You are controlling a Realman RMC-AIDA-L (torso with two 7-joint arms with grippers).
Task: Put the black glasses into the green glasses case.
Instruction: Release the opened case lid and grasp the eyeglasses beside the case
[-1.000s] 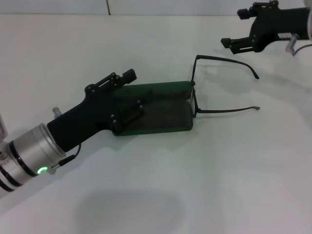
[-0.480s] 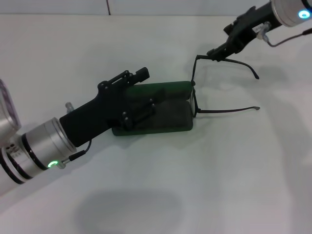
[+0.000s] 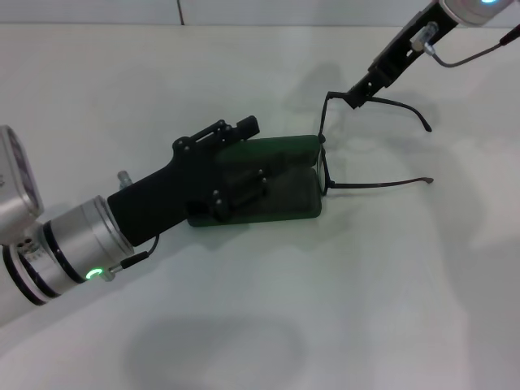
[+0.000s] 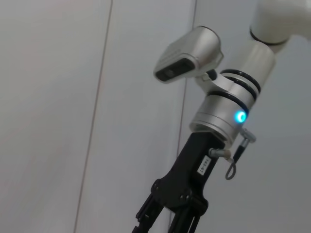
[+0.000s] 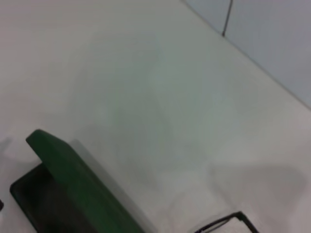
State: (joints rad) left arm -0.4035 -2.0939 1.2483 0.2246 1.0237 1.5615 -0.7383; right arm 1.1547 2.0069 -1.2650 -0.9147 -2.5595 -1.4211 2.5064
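Note:
The green glasses case (image 3: 284,195) lies open at mid table, its lid (image 3: 280,150) raised on the far side. It also shows in the right wrist view (image 5: 73,189). The black glasses (image 3: 325,166) stand unfolded against the case's right end, with both temple arms pointing right. A bit of their frame shows in the right wrist view (image 5: 226,222). My left gripper (image 3: 253,153) is open over the case, one finger behind the lid and one over the tray. My right gripper (image 3: 357,96) reaches down from the far right, its tip well above the far temple arm near the hinge.
The white table (image 3: 366,292) runs wide around the case. The left wrist view shows my right arm (image 4: 223,116) with its blue light against a pale wall.
My right gripper has swung in from the far right and turned, staying high above the glasses' far temple arm. My left gripper has slid a little to the right along the case.

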